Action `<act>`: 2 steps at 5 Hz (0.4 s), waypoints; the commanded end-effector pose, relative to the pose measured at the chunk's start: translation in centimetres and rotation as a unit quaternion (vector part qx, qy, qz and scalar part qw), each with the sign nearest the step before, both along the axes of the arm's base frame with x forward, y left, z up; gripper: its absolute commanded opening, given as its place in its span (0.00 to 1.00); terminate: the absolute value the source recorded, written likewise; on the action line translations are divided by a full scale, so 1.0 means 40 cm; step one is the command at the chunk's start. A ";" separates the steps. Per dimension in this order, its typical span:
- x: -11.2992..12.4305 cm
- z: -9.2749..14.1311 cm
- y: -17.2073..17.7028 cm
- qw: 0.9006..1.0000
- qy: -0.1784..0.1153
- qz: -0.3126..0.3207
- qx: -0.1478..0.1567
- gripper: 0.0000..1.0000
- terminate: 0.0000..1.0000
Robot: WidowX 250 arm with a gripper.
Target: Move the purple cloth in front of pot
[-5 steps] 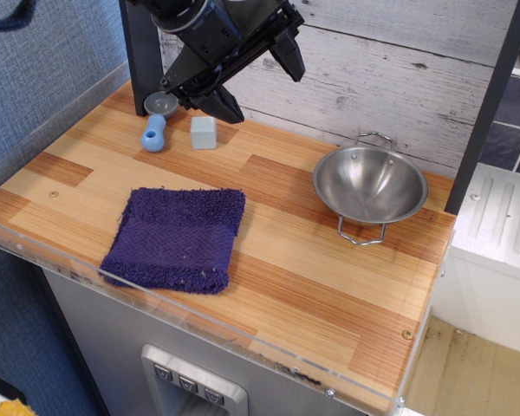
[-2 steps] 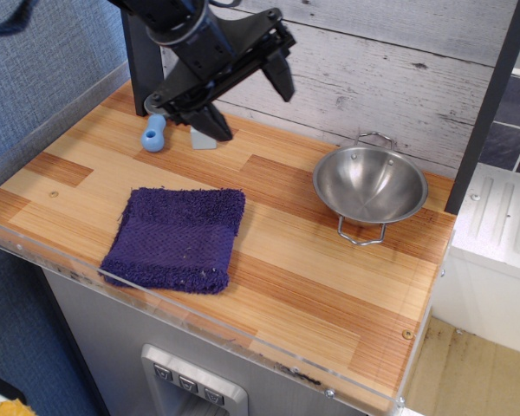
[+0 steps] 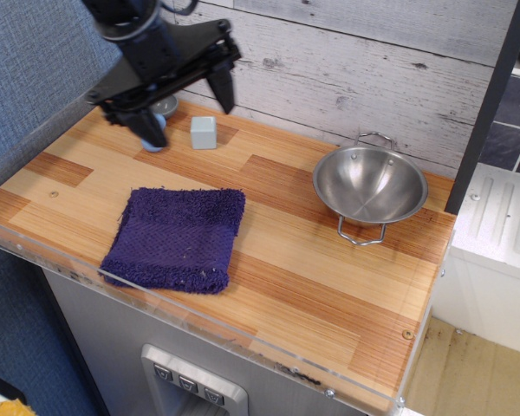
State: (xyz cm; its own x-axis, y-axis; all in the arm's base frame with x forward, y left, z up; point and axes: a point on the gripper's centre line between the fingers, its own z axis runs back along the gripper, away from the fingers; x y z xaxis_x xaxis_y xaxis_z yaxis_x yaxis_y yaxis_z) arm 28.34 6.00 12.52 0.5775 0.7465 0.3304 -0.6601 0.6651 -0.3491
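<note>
The purple cloth (image 3: 176, 238) lies flat on the wooden counter at the front left, with fuzzy edges and a woven centre. The pot (image 3: 369, 185), a shiny steel bowl with two wire loop handles, stands at the right near the back wall. My gripper (image 3: 185, 111) hangs above the back left of the counter, behind and above the cloth. Its two black fingers are spread wide apart and hold nothing. It is clear of the cloth and far left of the pot.
A pale blue-green block (image 3: 203, 132) stands at the back left. A blue peg-shaped piece (image 3: 156, 139) lies beside it, partly hidden by my finger. The counter (image 3: 312, 286) has a clear plastic front lip. A dark post stands at the right.
My gripper has moved left and lower, from above the block to over the back-left corner, staying open. The cloth and the pot have not moved.
</note>
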 end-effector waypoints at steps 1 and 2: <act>-0.053 -0.030 0.038 0.998 0.043 -0.017 0.041 1.00 0.00; -0.067 -0.072 0.030 0.996 0.068 -0.025 0.043 1.00 0.00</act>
